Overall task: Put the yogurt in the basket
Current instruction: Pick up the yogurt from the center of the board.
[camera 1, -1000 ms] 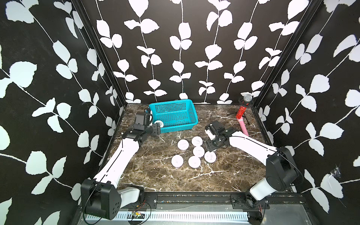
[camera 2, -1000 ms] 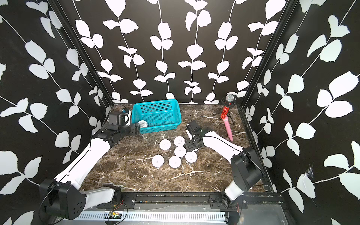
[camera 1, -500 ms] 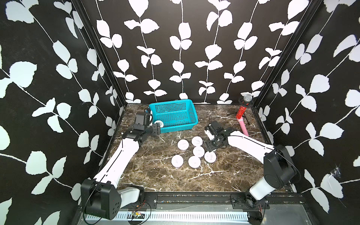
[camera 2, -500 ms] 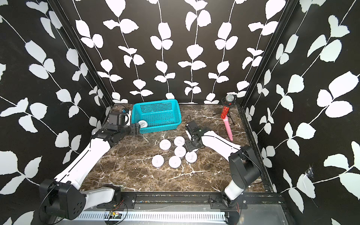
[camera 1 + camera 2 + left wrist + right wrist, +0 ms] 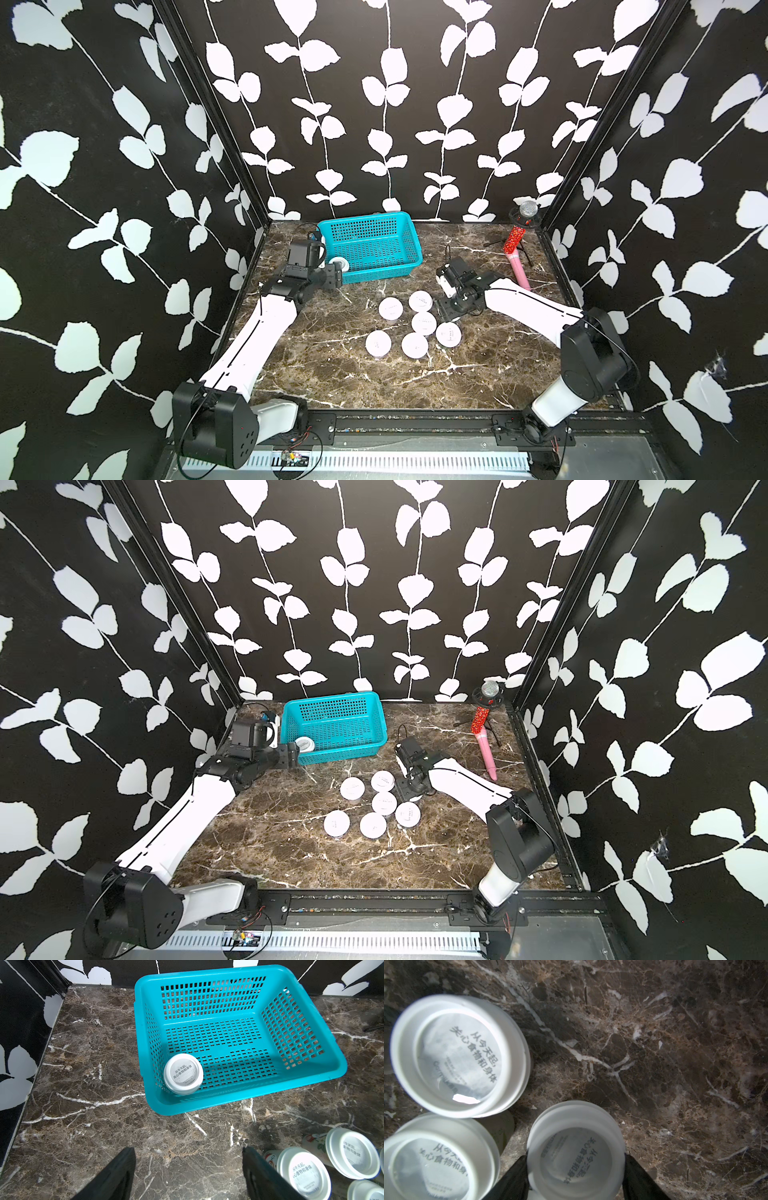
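Note:
The turquoise basket (image 5: 365, 217) (image 5: 332, 698) (image 5: 207, 997) stands at the back of the marble table. One white-lidded yogurt (image 5: 340, 262) (image 5: 304, 744) (image 5: 183, 1073) stands in its near left corner. Several more yogurt cups (image 5: 423, 323) (image 5: 384, 803) cluster mid-table. My left gripper (image 5: 334, 276) (image 5: 189, 1159) is open and empty, just in front of the basket's near left corner. My right gripper (image 5: 446, 311) (image 5: 575, 1159) is at the cluster's right edge. Its fingers press both sides of one yogurt (image 5: 576, 1147), which the top views hide.
A pink microphone with a red glitter band (image 5: 515, 257) lies on a small stand at the back right. Two other cups (image 5: 452, 1053) (image 5: 431, 1167) stand close beside the gripped one. Black leaf-patterned walls enclose the table on three sides.
My right gripper has narrowed onto the cup at the cluster's right edge. The left arm has not moved.

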Robot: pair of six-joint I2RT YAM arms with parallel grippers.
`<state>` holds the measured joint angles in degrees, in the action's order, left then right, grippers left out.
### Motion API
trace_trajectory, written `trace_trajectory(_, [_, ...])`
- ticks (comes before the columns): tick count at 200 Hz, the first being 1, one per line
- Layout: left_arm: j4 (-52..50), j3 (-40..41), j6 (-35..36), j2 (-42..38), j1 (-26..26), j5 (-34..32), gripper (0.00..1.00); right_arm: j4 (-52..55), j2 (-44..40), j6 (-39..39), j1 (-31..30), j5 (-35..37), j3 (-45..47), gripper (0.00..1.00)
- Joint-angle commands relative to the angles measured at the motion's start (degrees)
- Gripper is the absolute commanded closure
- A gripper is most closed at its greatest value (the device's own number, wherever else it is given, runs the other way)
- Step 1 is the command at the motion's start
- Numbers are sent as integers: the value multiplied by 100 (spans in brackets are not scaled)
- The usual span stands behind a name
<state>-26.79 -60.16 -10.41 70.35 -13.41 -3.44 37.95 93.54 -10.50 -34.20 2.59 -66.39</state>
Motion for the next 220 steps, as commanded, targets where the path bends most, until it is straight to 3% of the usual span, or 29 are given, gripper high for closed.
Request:
trace_trajectory(1, [33, 60, 75, -189, 21, 20, 19, 6, 78, -83, -35, 161, -96, 35])
trace_trajectory(53, [68, 28, -124, -83, 63, -226, 18, -42, -460, -121, -26, 389, 25, 39])
trace_trajectory(93, [312, -66, -403, 139, 593, 335, 20, -34, -655, -205, 92, 283, 75, 40])
trace_trajectory(127, [538, -195, -439, 488, 943, 361, 22, -95, -868, -293, 267, 84, 156, 40])
trace_trajectory(194, [1178, -687, -303, 1780, 1253, 834, 37, -35, -1230, -352, 556, -159, 281, 40])
trace_trajectory(220, [1156, -996, -253, 2264, 1288, 781, 48, -25, -1310, -343, 582, -161, 285, 40])
